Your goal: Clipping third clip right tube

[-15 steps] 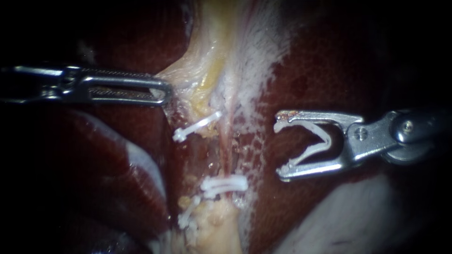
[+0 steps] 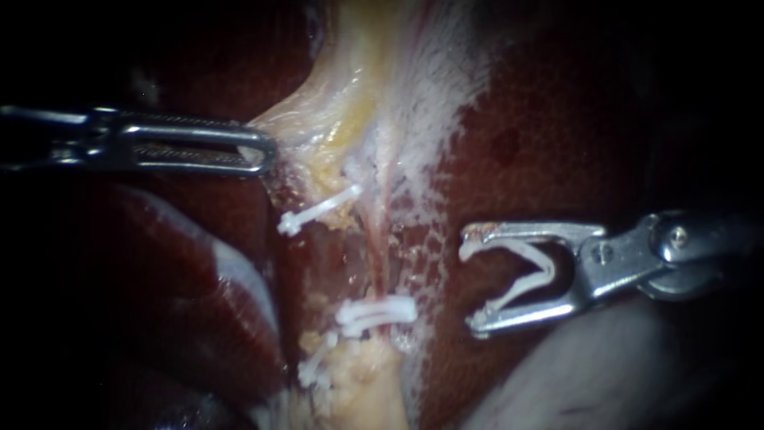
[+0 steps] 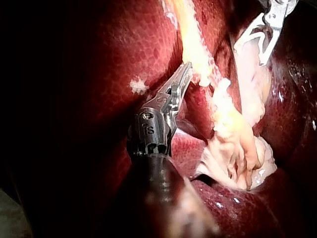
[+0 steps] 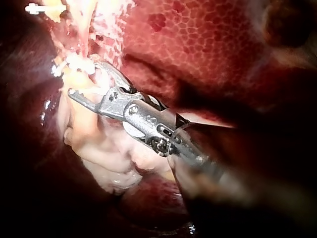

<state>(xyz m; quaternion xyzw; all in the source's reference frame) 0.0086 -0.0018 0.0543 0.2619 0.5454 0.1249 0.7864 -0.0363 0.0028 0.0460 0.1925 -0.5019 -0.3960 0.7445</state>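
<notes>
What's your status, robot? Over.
Left instrument shut on pale tissue. Right instrument holding an open clip, not yet at the tube. Gap between them clear, over.

Silver steel, pivot screws (image 2: 602, 253): left instrument (image 2: 269, 153), right instrument (image 2: 469, 279).

Polished metal right instrument (image 2: 469, 280), smooth white plastic clip (image 2: 546, 269) in its jaws, ridged metal left instrument (image 2: 267, 151), wet glossy liver (image 2: 541, 119), moist fibrous pale tissue (image 2: 318, 119)
</notes>
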